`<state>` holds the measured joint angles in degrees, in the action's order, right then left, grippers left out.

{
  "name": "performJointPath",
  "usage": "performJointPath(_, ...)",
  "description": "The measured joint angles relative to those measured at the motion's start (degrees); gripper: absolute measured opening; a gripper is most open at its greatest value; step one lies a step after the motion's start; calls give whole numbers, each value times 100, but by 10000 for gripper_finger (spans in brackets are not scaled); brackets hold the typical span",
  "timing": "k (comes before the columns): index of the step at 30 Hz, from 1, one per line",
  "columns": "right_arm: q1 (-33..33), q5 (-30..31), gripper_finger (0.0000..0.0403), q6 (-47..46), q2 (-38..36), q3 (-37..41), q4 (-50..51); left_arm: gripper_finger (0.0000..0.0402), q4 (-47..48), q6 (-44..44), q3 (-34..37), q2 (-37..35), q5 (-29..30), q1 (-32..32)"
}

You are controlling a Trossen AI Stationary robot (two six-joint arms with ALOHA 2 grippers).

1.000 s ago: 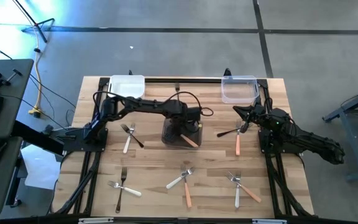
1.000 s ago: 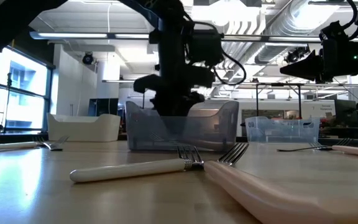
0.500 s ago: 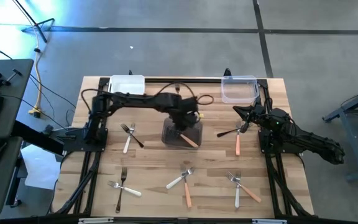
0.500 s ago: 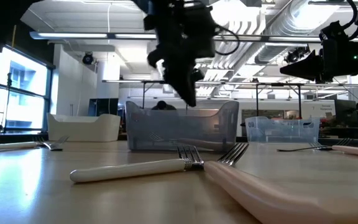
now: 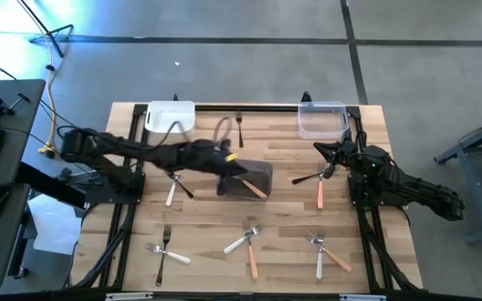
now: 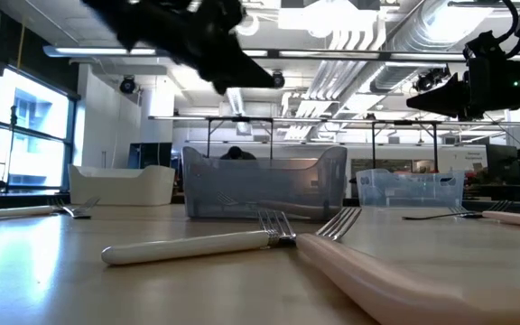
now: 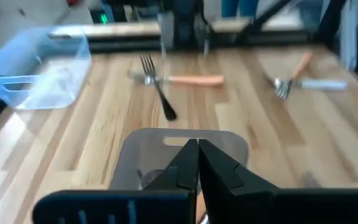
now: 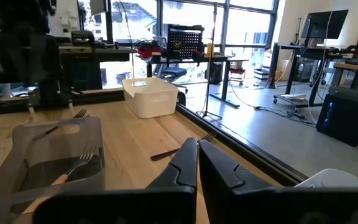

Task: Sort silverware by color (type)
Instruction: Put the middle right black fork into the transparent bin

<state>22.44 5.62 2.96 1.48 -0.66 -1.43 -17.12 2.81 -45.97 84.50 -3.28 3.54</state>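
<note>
Forks with white, orange or dark handles lie scattered flat on the wooden table. One orange-handled fork (image 5: 254, 190) lies slanted in the grey tub (image 5: 246, 179) at the table's middle, also seen in the grey tub (image 8: 55, 155) in the right wrist view. My left gripper (image 5: 234, 164) is shut and empty, hovering over the tub's left rim and pointing almost level toward the right; in the left wrist view the left gripper (image 7: 197, 149) shows above the tub (image 7: 142, 163). My right gripper (image 5: 333, 155) waits shut and empty at the right, above an orange fork (image 5: 320, 194) that crosses a dark one.
A white tub (image 5: 170, 116) stands at the far left and a clear tub (image 5: 322, 121) at the far right. A dark fork (image 5: 239, 127) lies by the far edge. Fork pairs lie at the left (image 5: 173, 183) and along the near side (image 5: 166, 252), (image 5: 248, 244), (image 5: 324, 252).
My left gripper has risen out of the grey tub and is still over it. It has tipped from pointing down to nearly level and has shut on nothing. The orange fork stays in the tub.
</note>
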Motion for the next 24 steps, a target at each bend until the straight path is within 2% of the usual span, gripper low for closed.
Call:
performJointPath(4,2,-1,0,2,7,1,-2,1,-1547,-292,1185,-574,92,-23)
performJointPath(8,0,0,0,0,7,-1,-4,1,-2465,-369,2094,-977,309,129)
performJointPath(16,2,-16,0,-55,2,1,-363,0,-3317,-437,3209,-1404,358,880)
performJointPath(24,2,-3,0,-296,9,1,-393,0,-4673,-917,4103,-1428,207,1431)
